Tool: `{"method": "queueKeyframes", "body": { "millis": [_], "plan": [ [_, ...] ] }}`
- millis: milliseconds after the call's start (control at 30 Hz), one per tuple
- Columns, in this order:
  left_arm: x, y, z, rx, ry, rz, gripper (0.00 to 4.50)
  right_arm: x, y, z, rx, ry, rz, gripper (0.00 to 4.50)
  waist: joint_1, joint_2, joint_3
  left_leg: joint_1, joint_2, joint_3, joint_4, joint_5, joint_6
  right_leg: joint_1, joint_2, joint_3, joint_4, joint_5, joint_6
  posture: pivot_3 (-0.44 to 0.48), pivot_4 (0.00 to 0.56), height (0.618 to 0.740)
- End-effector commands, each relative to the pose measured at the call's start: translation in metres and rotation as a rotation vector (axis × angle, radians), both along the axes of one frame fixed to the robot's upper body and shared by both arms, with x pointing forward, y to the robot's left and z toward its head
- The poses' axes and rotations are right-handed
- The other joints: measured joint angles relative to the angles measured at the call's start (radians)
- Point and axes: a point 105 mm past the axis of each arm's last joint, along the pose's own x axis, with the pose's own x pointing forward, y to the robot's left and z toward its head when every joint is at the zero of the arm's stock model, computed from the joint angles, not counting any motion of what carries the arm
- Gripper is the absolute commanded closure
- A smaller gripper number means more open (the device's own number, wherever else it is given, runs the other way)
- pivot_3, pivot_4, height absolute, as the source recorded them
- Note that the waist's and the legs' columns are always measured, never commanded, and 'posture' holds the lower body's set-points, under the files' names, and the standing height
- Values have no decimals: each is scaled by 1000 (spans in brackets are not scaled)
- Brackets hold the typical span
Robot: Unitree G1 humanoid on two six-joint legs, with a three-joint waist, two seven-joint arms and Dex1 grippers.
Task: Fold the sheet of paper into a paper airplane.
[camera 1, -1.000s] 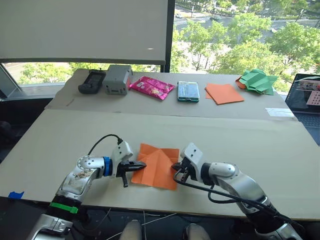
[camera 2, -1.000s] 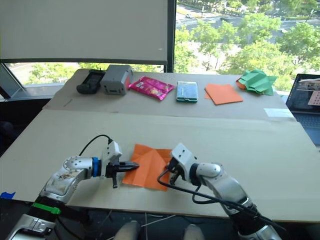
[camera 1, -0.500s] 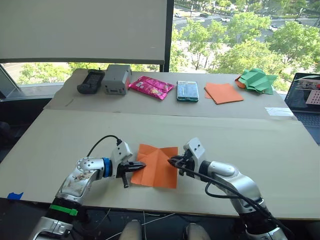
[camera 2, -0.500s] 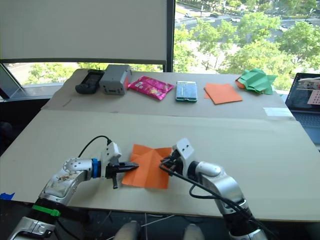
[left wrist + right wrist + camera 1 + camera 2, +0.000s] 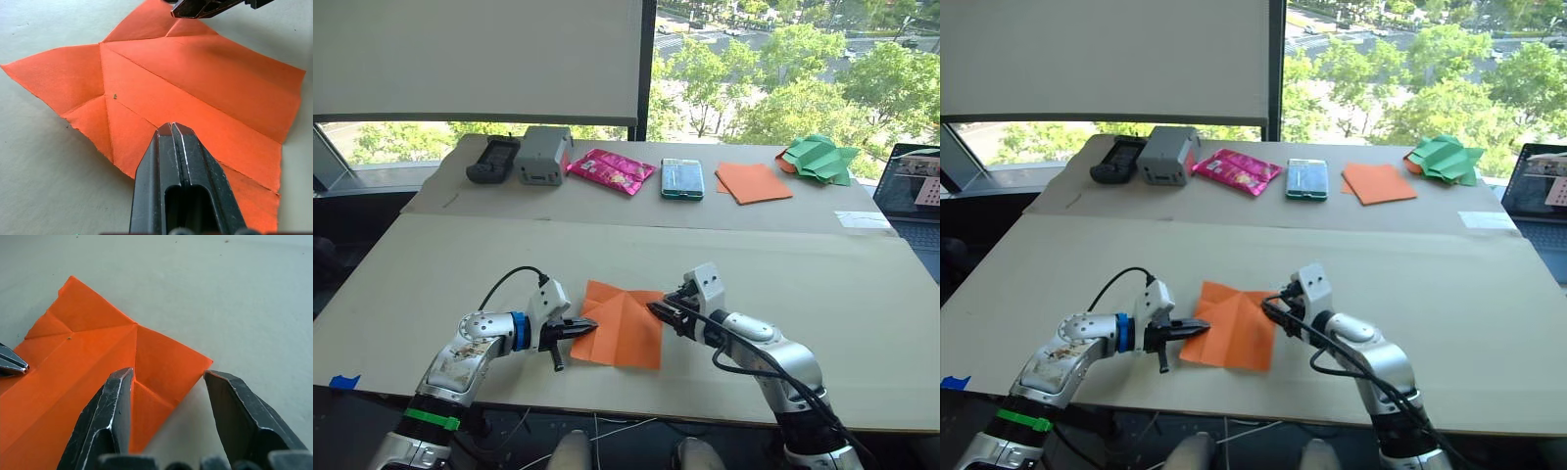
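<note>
Creased orange paper [image 5: 621, 328] flat on near table [image 5: 431, 264], a gripper at each side edge.
Left gripper [image 5: 589, 325] clenched, tips resting on paper's left edge, nothing pinched. Right gripper [image 5: 658, 310] released, jaws spread over paper's far right corner, one finger [image 5: 108, 418] above the sheet, other off its edge. Far corners opened out, crease lines visible. Far table strip, well apart: black device [image 5: 493, 160], grey box [image 5: 542, 155], pink packet [image 5: 610, 170], phone [image 5: 681, 178], orange stack [image 5: 752, 182], green paper [image 5: 817, 159]. Laptop [image 5: 911, 191] far right.
</note>
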Motion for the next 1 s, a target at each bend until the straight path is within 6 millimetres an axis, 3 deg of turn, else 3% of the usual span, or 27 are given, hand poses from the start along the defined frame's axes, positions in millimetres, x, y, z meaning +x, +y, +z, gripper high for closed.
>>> {"method": "queueKeyframes", "body": {
  "millis": [33, 233, 333, 500, 633, 700, 1000],
  "plan": [
    [0, -3, 10, -6, -39, -21, 4500, 0, 1, 8, 28, -26, -4, 1908, 0, 0, 0, 0, 0, 0, 0, 0, 0, 0, 0, 0, 0, 0, 0, 0, 150, 702],
    [1, -3, 12, -1, -42, -26, 4500, -1, 5, 7, 53, -23, 1, 1908, 0, 0, 0, 0, 0, 0, 0, 0, 0, 0, 0, 0, 0, 0, 0, 0, 150, 702],
    [1, -3, 12, 1, -42, -29, 4500, -2, 7, 8, 54, -35, 10, 2698, 0, 0, 0, 0, 0, 0, 0, 0, 0, 0, 0, 0, 0, 0, 0, 0, 150, 702],
    [1, -3, 11, 3, -41, -35, 4500, -7, 13, 15, 47, -91, 49, 4466, -1, 0, 0, 0, 0, 0, 0, 0, 0, 0, 0, 0, 0, 0, 0, 0, 150, 702],
    [1, -4, 12, 2, -41, -40, 4500, -14, 21, 24, -15, -188, 124, 4466, -1, 1, 0, 0, 0, 0, 0, 0, 0, 0, 0, 0, 0, 0, 0, 0, 150, 702],
    [2, -4, 12, 3, -40, -43, 4500, -23, 32, 26, -143, -292, 227, 4466, -1, 1, 0, 0, 0, 0, 0, 0, 0, 0, 0, 0, 0, 0, 0, 0, 150, 702],
    [-2, -5, 12, 6, -22, -59, 4500, -33, 41, -4, -547, -441, 408, 4466, -1, 0, 0, 0, 0, 0, 0, 0, 0, -1, 0, 0, -1, 0, 0, 0, 150, 702]
  ]
}}
